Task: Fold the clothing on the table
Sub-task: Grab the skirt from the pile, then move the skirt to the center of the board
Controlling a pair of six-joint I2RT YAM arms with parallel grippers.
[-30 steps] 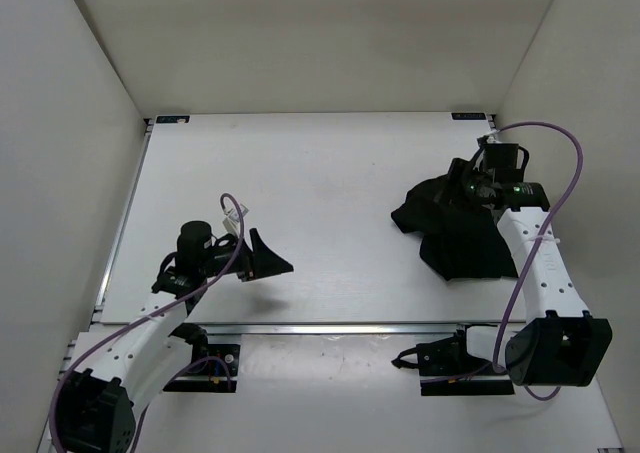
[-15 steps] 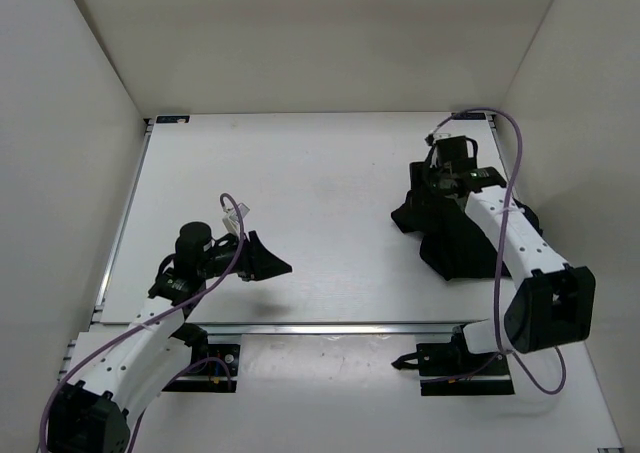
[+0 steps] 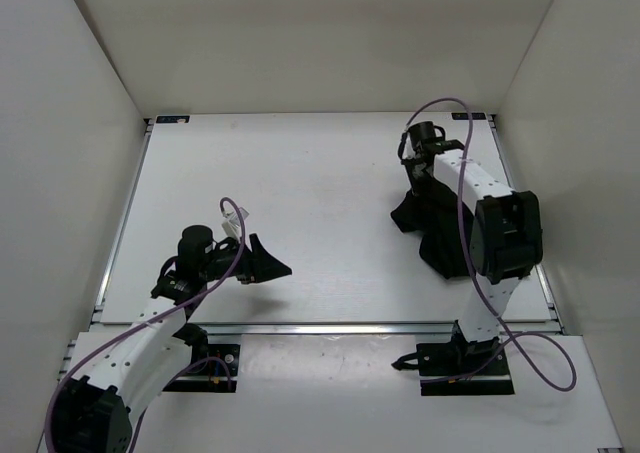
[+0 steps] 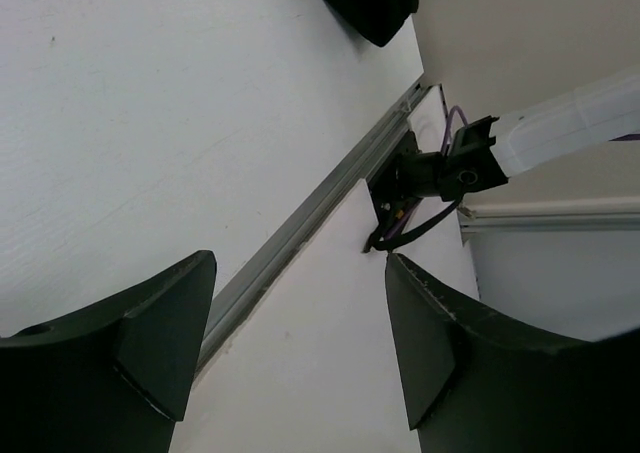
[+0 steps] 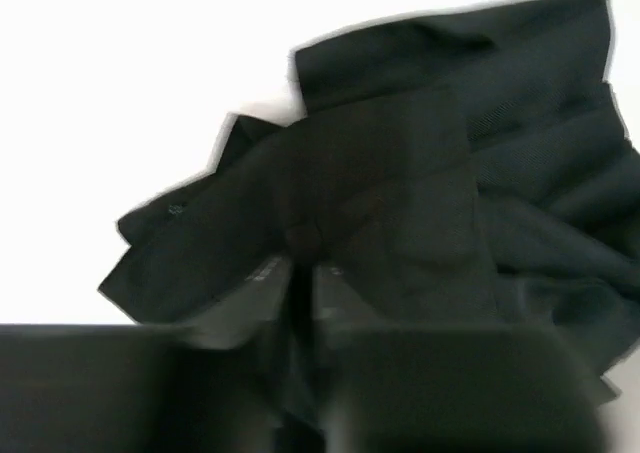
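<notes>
The plain black, soft fabric garment (image 3: 445, 248) lies crumpled in a heap on the large matte white tabletop (image 3: 300, 163). It sits close to the right edge, about midway between the far and near edges. The right gripper (image 3: 418, 178) points down onto the far-left part of the heap. Its wrist view is blurred, filled with dark folds, and shows only a thin slit between the fingers, so it cannot be told whether cloth is pinched. The left gripper (image 4: 300, 268) hangs over the tabletop close to the near edge, left of centre and well apart from the garment. Its jaws are spread wide with nothing between them.
</notes>
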